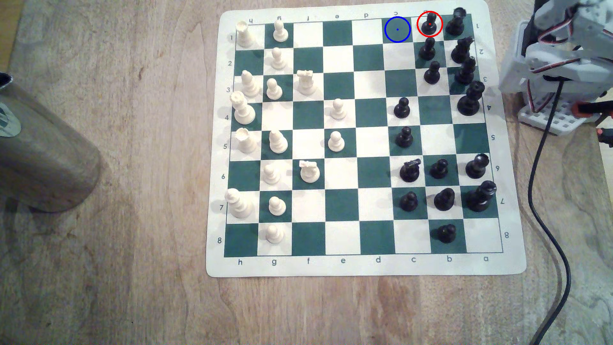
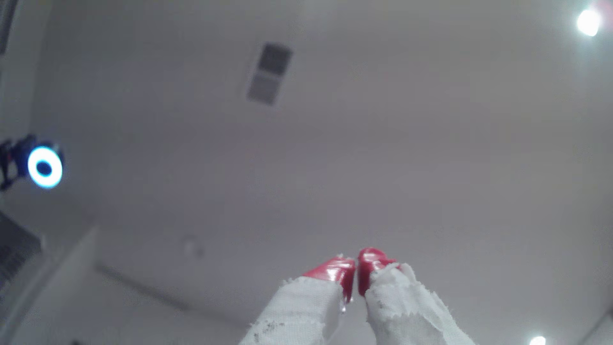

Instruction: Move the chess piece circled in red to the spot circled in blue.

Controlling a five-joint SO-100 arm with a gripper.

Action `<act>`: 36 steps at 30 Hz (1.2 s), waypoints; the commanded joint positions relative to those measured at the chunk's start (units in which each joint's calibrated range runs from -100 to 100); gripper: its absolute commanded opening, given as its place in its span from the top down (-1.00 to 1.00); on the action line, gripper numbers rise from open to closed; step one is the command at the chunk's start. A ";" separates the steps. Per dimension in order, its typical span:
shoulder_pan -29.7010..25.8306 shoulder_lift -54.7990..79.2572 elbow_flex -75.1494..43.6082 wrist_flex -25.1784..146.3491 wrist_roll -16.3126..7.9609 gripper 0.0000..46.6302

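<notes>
Overhead board [image 1: 361, 265] view; wrist ceiling-facing.

Arm [image 1: 560, 49]: white printed plastic shells, blocky segments, edges rough. Red, white and black servo wires [image 1: 550, 68] loop across joints. Black cable [image 1: 544, 212] trails from arm over wood table. Base [image 1: 550, 121]: white grid-pattern plate, orange clamp part beside it. Gripper [image 2: 356, 270]: two fingers wrapped in frayed white tape, tips [image 2: 335, 270] covered in glossy red.

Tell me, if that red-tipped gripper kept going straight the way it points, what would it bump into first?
Probably nothing nearby. The gripper, its red tips together, points upward at a pale ceiling, not at the chessboard. The way looks free up to the ceiling, though depth is hard to judge.
</notes>
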 commanded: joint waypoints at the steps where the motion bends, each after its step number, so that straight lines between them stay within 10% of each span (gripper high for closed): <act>1: 2.40 -0.03 -12.92 21.49 0.15 0.99; 7: 9.21 -0.11 -25.52 61.70 -0.29 0.96; 11: 12.49 -0.11 -28.06 76.77 -0.29 0.24; 21: 14.21 11.35 -33.59 110.27 -4.98 0.69; 29: 17.97 26.12 -33.77 114.04 -8.01 0.11; 36: 21.57 43.27 -45.74 122.39 -9.67 0.14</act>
